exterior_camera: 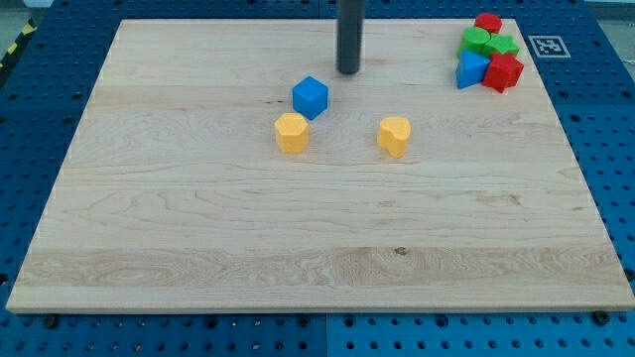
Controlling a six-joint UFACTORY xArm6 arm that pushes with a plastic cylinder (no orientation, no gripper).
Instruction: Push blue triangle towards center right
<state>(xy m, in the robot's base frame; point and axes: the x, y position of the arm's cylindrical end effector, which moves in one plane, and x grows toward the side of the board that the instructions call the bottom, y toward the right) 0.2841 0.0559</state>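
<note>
The blue triangle (470, 70) sits near the board's top right corner, packed in a cluster with a red block (504, 72) on its right, two green blocks (476, 41) (501, 46) above it and a small red block (488, 22) at the top. My tip (348, 71) is at the view's top centre, well to the left of the blue triangle and apart from it. A blue cube (310, 96) lies just below and left of my tip, not touching it.
A yellow hexagonal block (292, 132) lies below the blue cube. A yellow heart-shaped block (394, 135) lies right of it. The wooden board (317, 258) rests on a blue pegboard; a printed marker tag (545, 46) lies beyond the top right corner.
</note>
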